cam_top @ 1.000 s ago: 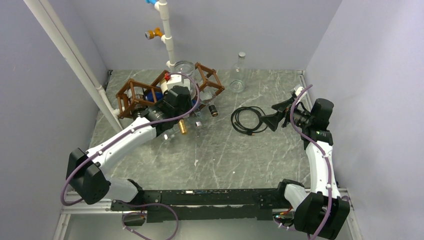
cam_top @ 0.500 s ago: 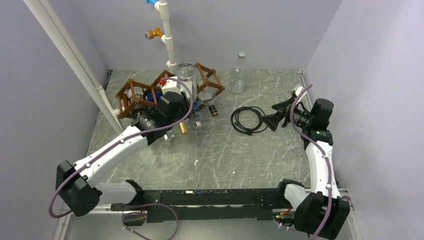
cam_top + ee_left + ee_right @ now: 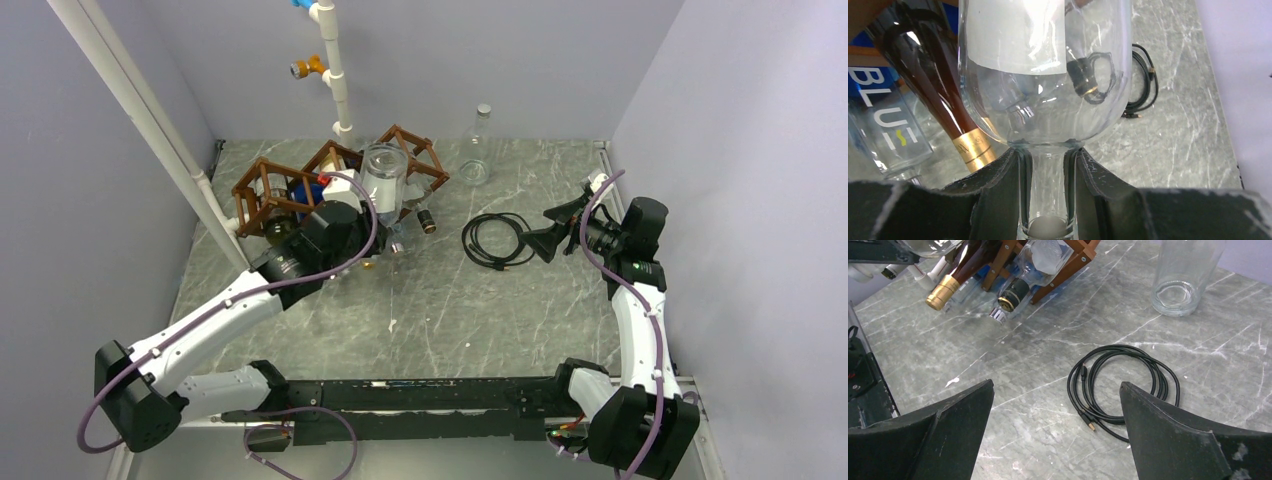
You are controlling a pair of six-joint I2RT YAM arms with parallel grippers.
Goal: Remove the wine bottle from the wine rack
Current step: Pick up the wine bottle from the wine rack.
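Start at your left gripper [image 3: 1048,176]: its two padded fingers [image 3: 998,192] are clamped on the neck of the clear wine bottle [image 3: 1043,75], one on each side, just below the shoulder. From there the bottle's long axis runs straight away from the fingers, neck toward the wrist and base at the far end. In the top view the base tips up toward the camera and the body sits over the right part of the wine rack [image 3: 1068,271]. You cannot tell from these views whether the glass touches the lattice.

Just beside the clear bottle, an amber bottle with a gold foil neck [image 3: 943,110] and a white-lettered clear bottle [image 3: 883,130] lie in the rack with their necks pointing out the same way.

I judge that the next move depends on that axis. Draw the bottle back and up along its own length; swing it sideways and it could catch the wooden bars or the neighbouring bottles.

Your right gripper [image 3: 1055,390] has its fingers spread wide on nothing. It is near the coiled black cable [image 3: 1123,382] and well apart from the rack, so the left arm is the one placed to finish.
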